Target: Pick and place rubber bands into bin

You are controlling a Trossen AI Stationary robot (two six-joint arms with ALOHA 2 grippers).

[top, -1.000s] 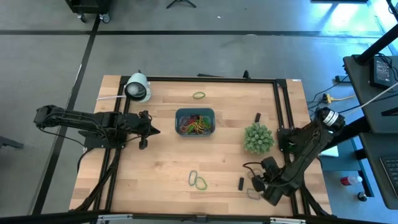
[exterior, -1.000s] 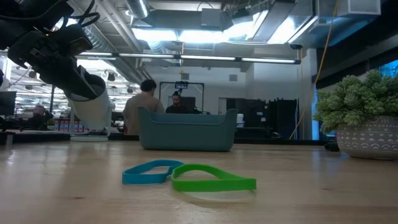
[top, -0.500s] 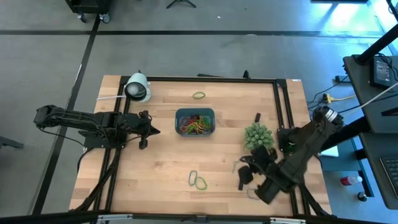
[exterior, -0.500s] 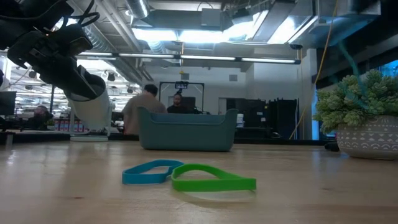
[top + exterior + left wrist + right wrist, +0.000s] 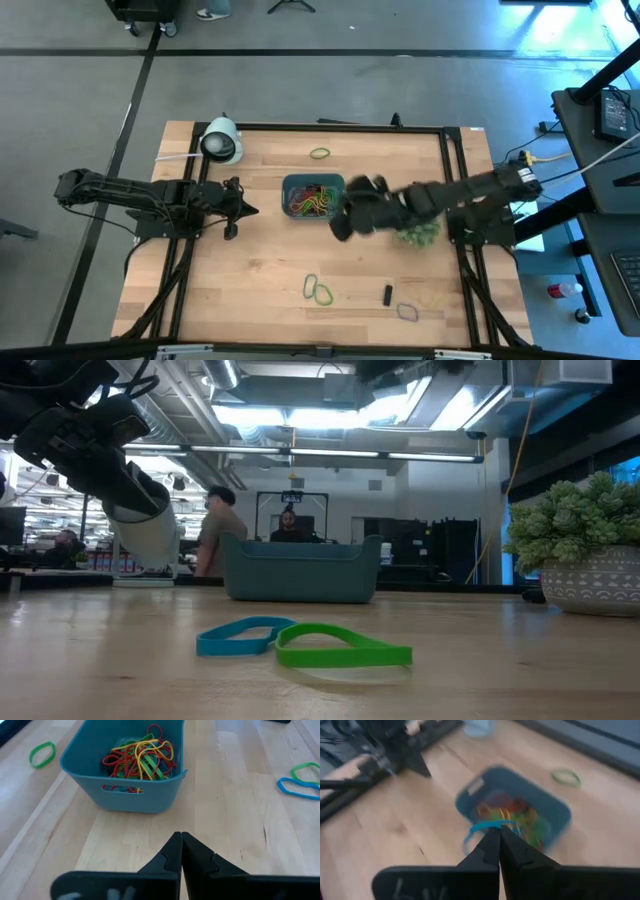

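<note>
Rubber bands [image 5: 137, 757] mostly heaped in the bin [image 5: 313, 196] mid-table, four loose on the wood yet; right gripper [image 5: 494, 836] clenched on a blue band [image 5: 482, 828] just short of it, left gripper [image 5: 180, 851] shut, empty, idle beside.

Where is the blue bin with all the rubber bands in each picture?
High view: the bin sits mid-table, between the two arms.
Low view: it stands centre, behind the blue and green bands.
Left wrist view: upper left.
Right wrist view: centre, blurred.
Shared landmark: the loose green band beyond the bin.
</note>
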